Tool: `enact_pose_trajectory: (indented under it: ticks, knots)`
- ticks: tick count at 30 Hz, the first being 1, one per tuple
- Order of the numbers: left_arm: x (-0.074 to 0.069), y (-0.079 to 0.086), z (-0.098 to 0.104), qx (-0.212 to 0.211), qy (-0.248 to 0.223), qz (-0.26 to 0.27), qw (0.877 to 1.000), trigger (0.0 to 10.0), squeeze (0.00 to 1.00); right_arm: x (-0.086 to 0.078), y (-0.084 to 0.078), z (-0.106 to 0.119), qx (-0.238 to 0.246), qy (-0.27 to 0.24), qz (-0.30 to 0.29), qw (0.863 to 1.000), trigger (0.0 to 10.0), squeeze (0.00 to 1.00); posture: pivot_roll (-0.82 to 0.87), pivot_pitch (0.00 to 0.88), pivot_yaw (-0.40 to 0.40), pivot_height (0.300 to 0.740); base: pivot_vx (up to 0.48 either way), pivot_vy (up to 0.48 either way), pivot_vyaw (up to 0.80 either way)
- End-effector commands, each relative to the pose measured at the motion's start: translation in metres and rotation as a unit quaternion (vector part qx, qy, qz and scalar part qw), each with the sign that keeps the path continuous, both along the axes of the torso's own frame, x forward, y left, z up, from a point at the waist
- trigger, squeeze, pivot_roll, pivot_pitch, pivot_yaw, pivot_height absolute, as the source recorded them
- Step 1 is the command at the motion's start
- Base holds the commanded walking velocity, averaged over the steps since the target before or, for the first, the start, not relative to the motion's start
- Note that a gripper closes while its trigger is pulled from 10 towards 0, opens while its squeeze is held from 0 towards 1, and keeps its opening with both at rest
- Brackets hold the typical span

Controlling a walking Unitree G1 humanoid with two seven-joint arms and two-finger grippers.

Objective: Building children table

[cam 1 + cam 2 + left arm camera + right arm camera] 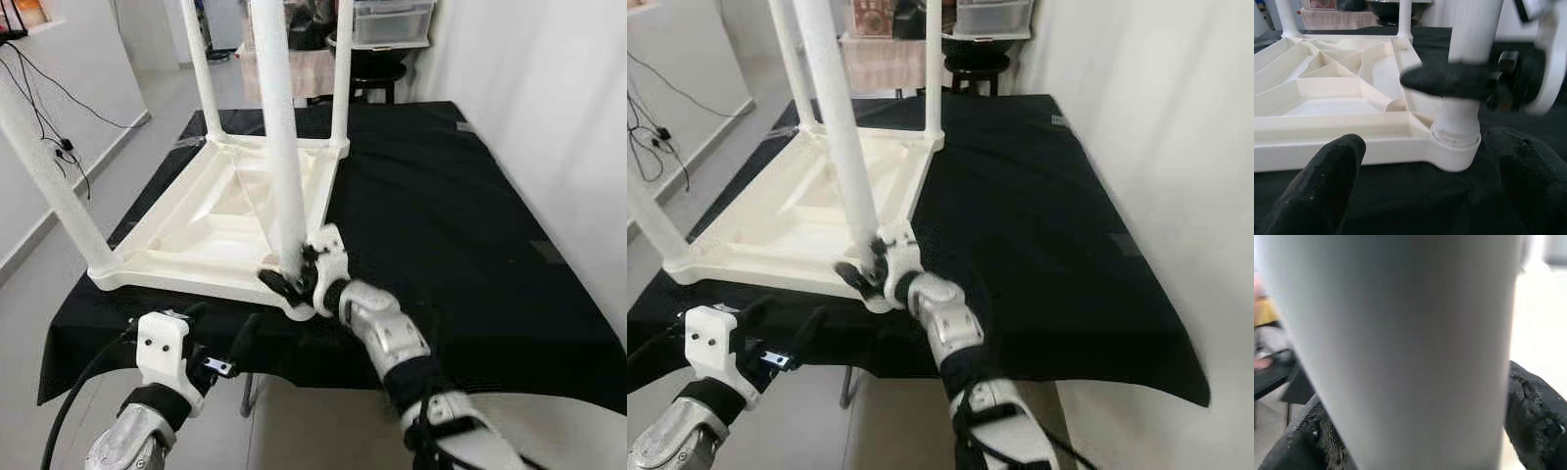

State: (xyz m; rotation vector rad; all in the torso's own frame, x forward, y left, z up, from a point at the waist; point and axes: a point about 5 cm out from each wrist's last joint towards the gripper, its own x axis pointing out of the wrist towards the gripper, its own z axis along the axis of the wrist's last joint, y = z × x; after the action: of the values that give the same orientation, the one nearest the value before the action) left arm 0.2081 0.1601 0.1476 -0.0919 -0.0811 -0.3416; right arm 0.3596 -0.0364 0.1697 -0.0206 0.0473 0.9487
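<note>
A white children's table top [211, 230] lies upside down on the black-covered table [460, 225], with its legs pointing up. My right gripper [294, 274] is open around the near-right leg [279, 147], just above the leg's socket at the top's near corner. In the right wrist view that leg [1400, 347] sits between the two black fingers [1535, 416]. My left gripper [220, 338] is open, low at the table's front edge and just short of that corner. Its fingers [1327, 176] frame the socket [1457, 142] without touching it.
Three other legs stand at the near-left [49, 176], far-left [206, 69] and far-right [341, 73] corners. A white wall [558, 98] runs close along the right. Cables [59, 147] hang down the wall at left. A stool [377, 73] and storage boxes [392, 20] stand behind.
</note>
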Motion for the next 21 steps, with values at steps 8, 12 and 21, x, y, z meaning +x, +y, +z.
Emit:
enact_pose_trajectory:
  ticks: [8, 12, 21]
  knots:
    - [-0.001, -0.001, -0.005, -0.001, 0.006, 0.002, 1.000, 10.0, 0.00, 0.010, -0.005, 0.003, -0.029, 0.024, 0.114, 0.993, 8.2, 0.00, 0.07, 0.047, -0.012, 0.740, 0.000, 0.000, 0.00]
    - [-0.001, -0.001, -0.005, -0.001, 0.005, 0.002, 1.000, 10.0, 0.00, 0.010, -0.005, 0.005, -0.021, 0.027, 0.133, 0.991, 0.0, 0.00, 0.07, 0.048, -0.014, 0.740, 0.000, 0.000, 0.00]
    - [-0.003, -0.003, -0.005, -0.005, 0.005, 0.000, 1.000, 10.0, 0.00, 0.007, -0.015, 0.008, 0.002, 0.037, 0.191, 0.981, 0.0, 0.00, 0.06, 0.050, -0.012, 0.740, 0.000, 0.000, 0.00]
